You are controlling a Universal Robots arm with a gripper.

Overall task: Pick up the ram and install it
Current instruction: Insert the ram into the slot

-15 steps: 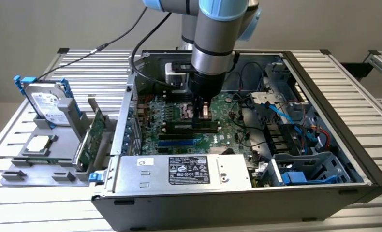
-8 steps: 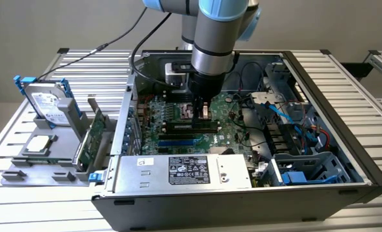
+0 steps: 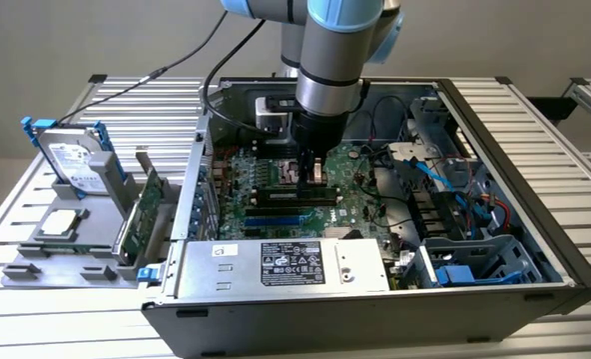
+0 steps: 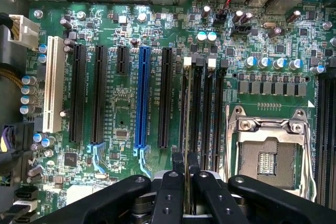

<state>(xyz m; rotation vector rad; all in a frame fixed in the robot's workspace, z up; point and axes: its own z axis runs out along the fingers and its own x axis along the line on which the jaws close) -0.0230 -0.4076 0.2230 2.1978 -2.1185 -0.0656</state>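
Long, narrow, flat ram stick (image 4: 186,109), edge-on here, just a thin pale strip, standing upright on its long edge, pinched between the fingers of the black gripper (image 4: 186,174), lined up along the outermost of the black memory slots (image 4: 202,108), whether seated can't be told

robot lab: ur arm (image 3: 331,67), open pc (image 3: 355,329)

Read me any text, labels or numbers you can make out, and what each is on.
No text is readable.
Power supply label: black print and marks, too small to read.
Hard drive label: too small to read.
Motherboard white lettering beside the slots: too small to read.
Edge-on, the ram in the gripper shows no print.
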